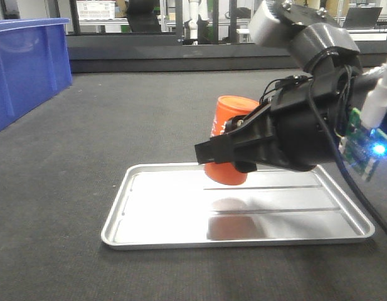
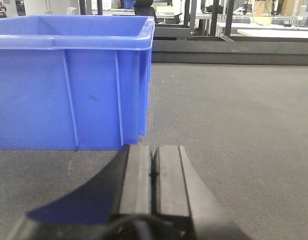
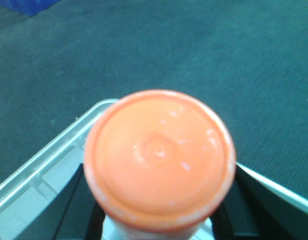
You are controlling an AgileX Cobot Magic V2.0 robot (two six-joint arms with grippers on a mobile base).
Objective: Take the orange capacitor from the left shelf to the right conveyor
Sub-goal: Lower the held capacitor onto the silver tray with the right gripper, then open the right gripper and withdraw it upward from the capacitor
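Note:
My right gripper is shut on the orange capacitor and holds it tilted, a little above a small shallow silver tray. The tray lies on the dark grey textured conveyor belt. In the right wrist view the capacitor's flat orange top fills the middle, with a black finger on either side of it and the tray below. My left gripper is shut and empty, low over the belt. The left shelf is out of view.
A large blue plastic bin stands on the belt at the far left. It is close in front of my left gripper, slightly to its left, in the left wrist view. A dark raised edge and racks lie behind the belt.

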